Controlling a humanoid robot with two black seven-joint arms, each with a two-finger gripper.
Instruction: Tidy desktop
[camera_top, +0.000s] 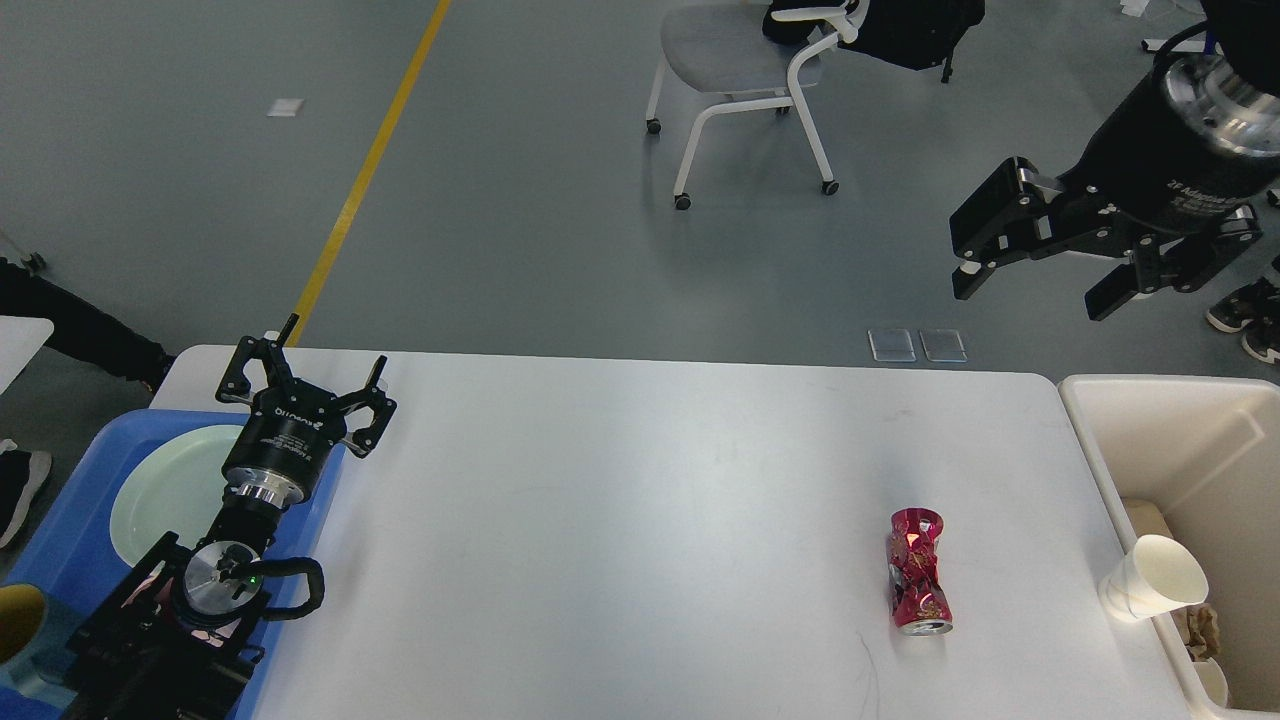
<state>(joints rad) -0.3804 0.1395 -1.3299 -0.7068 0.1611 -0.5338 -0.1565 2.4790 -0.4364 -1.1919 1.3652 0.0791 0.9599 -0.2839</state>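
The desktop (620, 500) is a wide white tabletop filling the lower half of the head view. A crushed red can (920, 585) lies on its side on the right part of it. My left gripper (320, 365) hovers open and empty over the back left corner, beside the blue tray. My right gripper (1035, 290) hangs open and empty high at the upper right, above the floor behind the table and well above and behind the can.
A blue tray (70, 520) holding a pale green plate (165, 490) sits at the left edge. A cream bin (1190, 440) stands at the right, with a white paper cup (1155, 578) leaning at its rim. A chair (745, 70) stands on the floor beyond.
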